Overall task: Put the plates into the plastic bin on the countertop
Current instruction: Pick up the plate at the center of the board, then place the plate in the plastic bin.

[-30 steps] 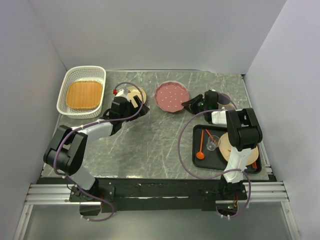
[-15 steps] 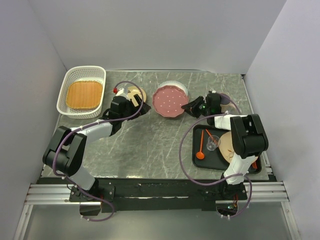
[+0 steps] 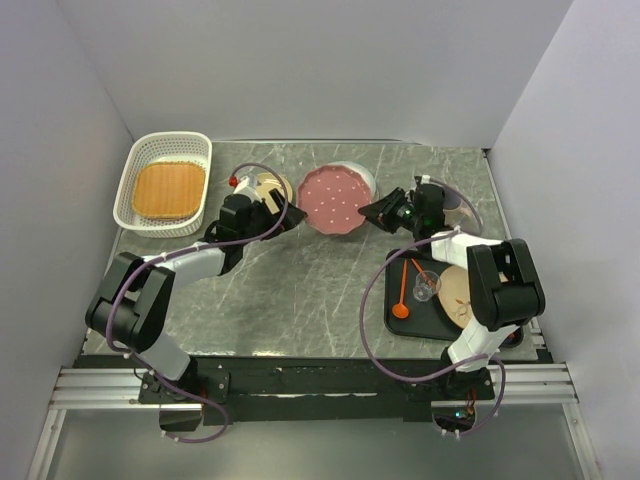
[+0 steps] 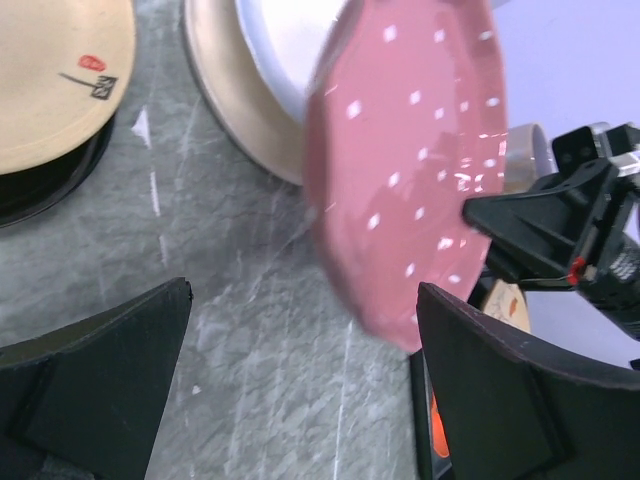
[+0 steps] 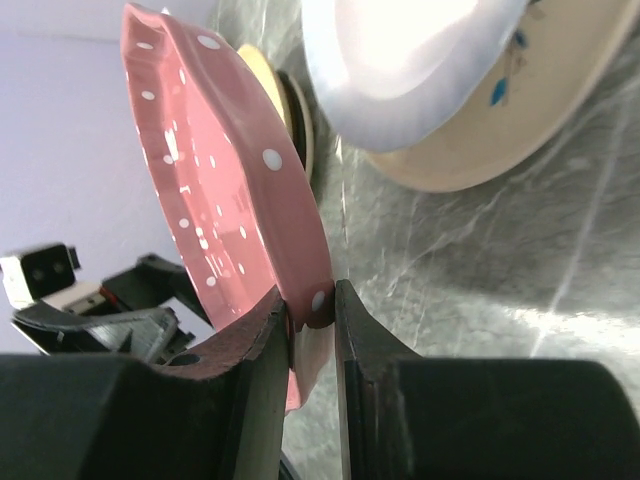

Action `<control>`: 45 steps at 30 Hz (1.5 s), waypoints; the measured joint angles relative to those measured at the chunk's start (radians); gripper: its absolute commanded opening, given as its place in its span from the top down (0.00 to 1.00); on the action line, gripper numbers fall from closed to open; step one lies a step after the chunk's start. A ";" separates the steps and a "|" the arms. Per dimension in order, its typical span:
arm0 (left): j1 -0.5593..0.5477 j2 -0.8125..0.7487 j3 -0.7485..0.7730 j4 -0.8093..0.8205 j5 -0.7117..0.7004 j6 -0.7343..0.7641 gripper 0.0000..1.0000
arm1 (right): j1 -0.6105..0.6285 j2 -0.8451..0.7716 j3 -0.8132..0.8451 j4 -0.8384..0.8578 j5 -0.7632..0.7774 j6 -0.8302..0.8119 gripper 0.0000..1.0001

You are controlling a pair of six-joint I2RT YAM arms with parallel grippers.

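Observation:
My right gripper (image 3: 371, 211) is shut on the rim of the pink polka-dot plate (image 3: 335, 198) and holds it tilted above the countertop (image 3: 300, 280). In the right wrist view the fingers (image 5: 270, 345) pinch the pink rim (image 5: 300, 250). A blue-and-cream plate (image 5: 450, 90) lies flat under it, its edge showing in the top view (image 3: 364, 176). My left gripper (image 3: 273, 214) is open and empty, beside the small tan dark-rimmed plate (image 3: 268, 186). The left wrist view shows the pink plate (image 4: 400, 170) ahead of the open gripper (image 4: 300, 380). The white plastic bin (image 3: 130, 185) at the far left holds the orange-brown squarish plate (image 3: 168, 190).
A flat black tray (image 3: 400, 320) at the right holds an orange spoon (image 3: 401, 295), a clear glass (image 3: 427, 286) and another cream plate (image 3: 458, 285). White walls enclose the countertop on three sides.
My right gripper has lifted the pink polka-dot plate, tilted it up and carried it a little left, uncovering the blue-and-cream plate. The left arm has barely moved.

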 measured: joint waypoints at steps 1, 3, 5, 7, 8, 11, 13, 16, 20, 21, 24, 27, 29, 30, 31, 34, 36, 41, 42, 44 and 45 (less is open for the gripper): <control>0.000 0.000 0.000 0.006 0.003 -0.001 0.01 | 0.009 0.000 0.000 0.000 0.000 -0.003 1.00; -0.001 0.000 0.000 0.016 0.011 -0.007 0.01 | 0.026 0.000 0.000 -0.004 -0.001 -0.008 1.00; -0.002 0.002 0.000 0.020 0.017 -0.014 0.01 | 0.046 0.000 0.000 -0.011 -0.002 -0.011 1.00; -0.002 0.003 0.000 0.023 0.020 -0.018 0.02 | 0.059 0.000 0.000 -0.013 -0.005 -0.013 1.00; -0.002 0.004 0.000 0.026 0.021 -0.018 0.03 | 0.066 0.000 0.000 -0.013 -0.006 -0.014 1.00; -0.002 0.011 0.000 0.036 0.023 -0.023 0.07 | 0.079 0.000 0.000 -0.013 -0.014 -0.014 1.00; -0.002 0.013 0.000 0.038 0.024 -0.023 0.12 | 0.080 0.000 0.000 -0.013 -0.019 -0.014 1.00; -0.002 0.013 0.000 0.043 0.026 -0.023 0.30 | 0.080 0.000 0.000 -0.014 -0.022 -0.014 1.00; -0.002 0.013 0.000 0.055 0.029 -0.027 0.50 | 0.080 0.000 0.000 -0.014 -0.023 -0.014 1.00; 0.000 0.015 0.000 0.056 0.029 -0.026 0.59 | 0.080 0.000 0.000 -0.014 -0.026 -0.013 1.00; 0.002 0.027 -0.001 0.061 0.028 -0.026 0.73 | 0.074 0.000 0.000 -0.010 -0.032 -0.008 1.00; 0.008 0.043 -0.001 0.079 0.040 -0.054 0.88 | 0.069 0.001 0.000 -0.017 -0.029 -0.010 1.00; 0.009 0.044 -0.001 0.089 0.043 -0.068 0.99 | 0.065 0.002 0.000 -0.016 -0.031 -0.009 1.00; 0.010 0.045 -0.002 0.094 0.043 -0.072 0.99 | 0.064 0.002 0.000 -0.011 -0.031 -0.010 1.00; 0.010 0.046 -0.003 0.098 0.043 -0.075 0.99 | 0.064 0.002 0.000 -0.009 -0.031 -0.010 1.00; 0.010 0.046 -0.007 0.103 0.043 -0.079 0.99 | 0.064 0.002 0.000 -0.010 -0.031 -0.010 1.00; 0.010 0.046 -0.010 0.105 0.043 -0.083 0.99 | 0.064 0.002 0.000 -0.011 -0.032 -0.010 1.00; 0.010 0.045 -0.012 0.105 0.042 -0.085 0.99 | 0.063 0.005 0.000 -0.006 -0.037 -0.010 0.82; 0.010 0.045 -0.013 0.106 0.042 -0.085 0.99 | 0.063 0.006 0.000 -0.004 -0.038 -0.009 0.79; 0.010 0.043 -0.017 0.109 0.041 -0.085 0.99 | 0.063 0.006 0.000 -0.004 -0.040 -0.010 0.66; 0.010 0.042 -0.019 0.109 0.040 -0.086 0.99 | 0.063 0.006 0.000 -0.004 -0.041 -0.010 0.62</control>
